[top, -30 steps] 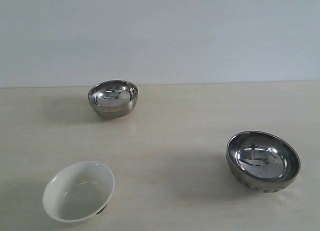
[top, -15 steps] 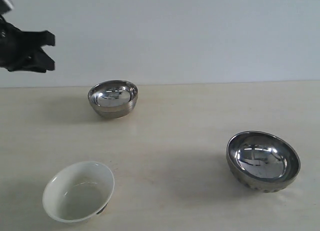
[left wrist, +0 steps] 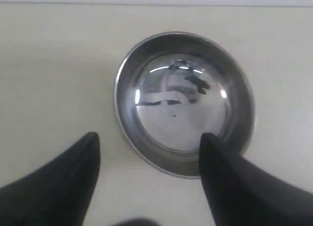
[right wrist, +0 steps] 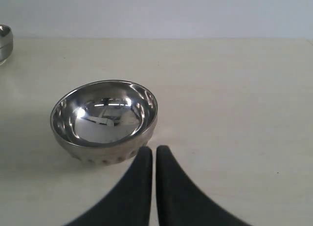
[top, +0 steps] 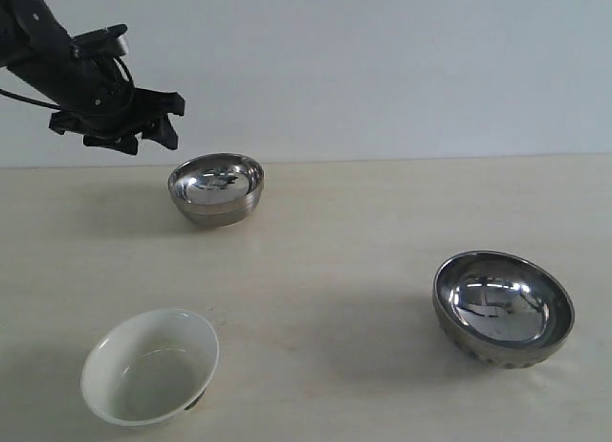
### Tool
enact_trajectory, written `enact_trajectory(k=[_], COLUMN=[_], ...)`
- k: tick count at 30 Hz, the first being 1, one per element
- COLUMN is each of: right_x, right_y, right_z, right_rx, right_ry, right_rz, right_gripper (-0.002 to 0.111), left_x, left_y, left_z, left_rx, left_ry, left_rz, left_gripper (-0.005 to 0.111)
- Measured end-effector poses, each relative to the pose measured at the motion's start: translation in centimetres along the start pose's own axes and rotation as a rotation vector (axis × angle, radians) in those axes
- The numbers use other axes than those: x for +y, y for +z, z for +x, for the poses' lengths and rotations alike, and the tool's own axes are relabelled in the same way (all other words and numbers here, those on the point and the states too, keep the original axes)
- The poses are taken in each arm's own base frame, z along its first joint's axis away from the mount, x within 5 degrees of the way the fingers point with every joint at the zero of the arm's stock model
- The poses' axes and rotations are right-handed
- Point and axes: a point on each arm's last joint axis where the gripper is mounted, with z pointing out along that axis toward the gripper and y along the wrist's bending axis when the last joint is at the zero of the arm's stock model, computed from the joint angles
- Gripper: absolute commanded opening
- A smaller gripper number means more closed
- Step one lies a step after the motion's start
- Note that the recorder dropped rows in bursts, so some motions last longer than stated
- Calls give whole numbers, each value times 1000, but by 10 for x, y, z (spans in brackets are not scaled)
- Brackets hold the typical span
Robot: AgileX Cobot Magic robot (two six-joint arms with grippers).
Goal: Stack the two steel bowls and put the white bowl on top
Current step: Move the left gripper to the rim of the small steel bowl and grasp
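Exterior view: left gripper [top: 170, 122] hovers, fingers wide, near the plain steel bowl [top: 216, 188] at the far edge of the table [top: 363, 232]
Dimpled steel bowl [top: 504, 308] by the right edge, right gripper [right wrist: 154, 152] out of this view, fingers pressed together; white bowl [top: 150, 365] near front-left corner
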Motion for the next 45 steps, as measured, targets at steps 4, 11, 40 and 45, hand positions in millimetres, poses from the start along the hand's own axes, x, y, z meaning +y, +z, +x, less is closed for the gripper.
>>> enact_trajectory(k=[4, 11, 40, 45], right_x=[0, 0, 0, 0], right_y=[0, 0, 0, 0], right_z=[0, 0, 0, 0], right_rx=[0, 0, 0, 0], right_ry=[0, 0, 0, 0], right_rz=[0, 0, 0, 0], right_gripper=[0, 0, 0, 0], left_x=[6, 10, 22, 15], left_y=[15, 41, 109, 73], left_z=[-6, -8, 13, 0], left_rx=[64, 103, 109, 130], left_ry=[-1, -5, -41, -2], left_rz=[-43, -48, -38, -48], left_gripper=[56, 56, 4, 4])
